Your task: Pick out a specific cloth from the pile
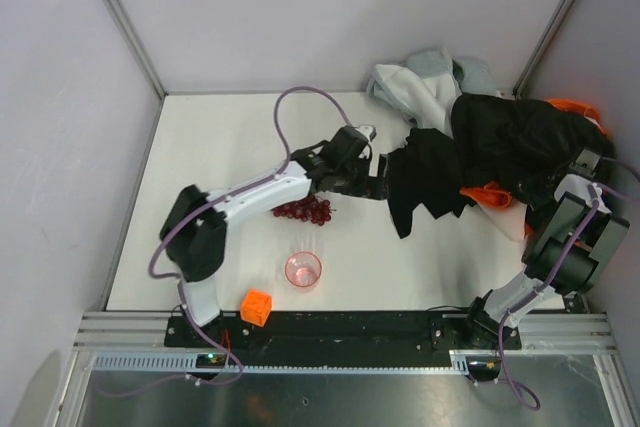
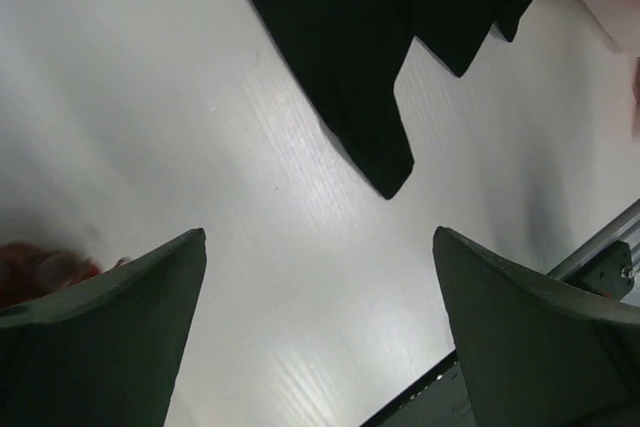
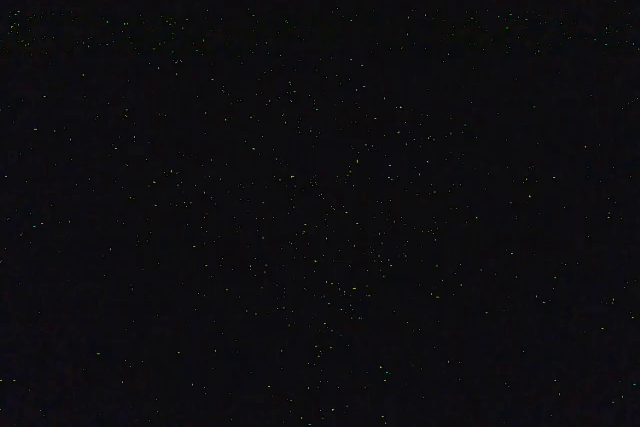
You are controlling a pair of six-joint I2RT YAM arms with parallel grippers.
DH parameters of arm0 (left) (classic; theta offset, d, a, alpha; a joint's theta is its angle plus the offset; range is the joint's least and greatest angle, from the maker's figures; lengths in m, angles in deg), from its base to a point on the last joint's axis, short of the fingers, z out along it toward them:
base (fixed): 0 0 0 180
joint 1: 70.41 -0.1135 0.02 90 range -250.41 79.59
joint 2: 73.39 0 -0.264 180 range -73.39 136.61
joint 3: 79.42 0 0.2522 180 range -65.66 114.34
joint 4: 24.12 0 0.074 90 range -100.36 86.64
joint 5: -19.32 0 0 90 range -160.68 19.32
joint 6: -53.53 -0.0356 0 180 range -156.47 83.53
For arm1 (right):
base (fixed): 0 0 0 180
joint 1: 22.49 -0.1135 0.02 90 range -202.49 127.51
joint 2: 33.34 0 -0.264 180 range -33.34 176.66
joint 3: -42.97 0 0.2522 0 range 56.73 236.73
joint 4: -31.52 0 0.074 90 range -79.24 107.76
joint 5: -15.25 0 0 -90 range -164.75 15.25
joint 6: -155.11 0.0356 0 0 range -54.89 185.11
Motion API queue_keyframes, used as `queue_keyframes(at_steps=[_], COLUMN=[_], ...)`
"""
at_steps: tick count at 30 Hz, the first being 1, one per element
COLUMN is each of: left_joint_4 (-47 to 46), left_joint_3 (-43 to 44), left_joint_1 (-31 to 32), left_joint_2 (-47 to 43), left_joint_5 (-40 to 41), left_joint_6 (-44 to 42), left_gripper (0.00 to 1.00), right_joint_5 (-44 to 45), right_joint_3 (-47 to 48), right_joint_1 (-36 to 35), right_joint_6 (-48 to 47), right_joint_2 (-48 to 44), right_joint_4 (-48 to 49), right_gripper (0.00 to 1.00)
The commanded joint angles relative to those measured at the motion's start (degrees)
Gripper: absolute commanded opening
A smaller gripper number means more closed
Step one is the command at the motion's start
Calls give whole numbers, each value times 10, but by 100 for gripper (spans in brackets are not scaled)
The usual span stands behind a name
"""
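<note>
The pile [image 1: 480,127] lies at the back right: a large black garment [image 1: 520,132], orange fabric [image 1: 487,194] and pale grey-white clothes [image 1: 420,82]. A black flap with a jagged edge [image 1: 425,187] spreads from it toward the middle. I cannot tell the small black cloth apart from this black fabric. My left gripper [image 1: 378,185] is open and empty just left of the flap. In the left wrist view the gripper [image 2: 320,237] hovers over bare table, with the flap [image 2: 340,47] ahead. My right arm [image 1: 570,237] reaches into the pile, its gripper hidden. The right wrist view is all black.
A bunch of red grapes [image 1: 305,210] lies under the left forearm and shows blurred in the left wrist view [image 2: 40,267]. A clear pink cup [image 1: 303,270] and an orange cube [image 1: 256,306] stand near the front edge. Enclosure walls surround the table.
</note>
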Motion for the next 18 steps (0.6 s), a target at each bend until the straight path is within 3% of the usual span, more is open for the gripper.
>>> queue_keyframes(at_steps=[1, 18], left_joint_4=[-10, -10], left_joint_3=[76, 319], left_joint_1=[3, 4], left_joint_2=[78, 351], left_joint_5=[-79, -185], left_joint_6=[31, 80], left_gripper=[100, 100], right_joint_5=[39, 13], right_joint_3=[-30, -49], right_joint_1=[12, 13], right_joint_6=[0, -4], right_joint_2=[26, 18], right_joint_4=[-6, 2], right_gripper=[0, 0])
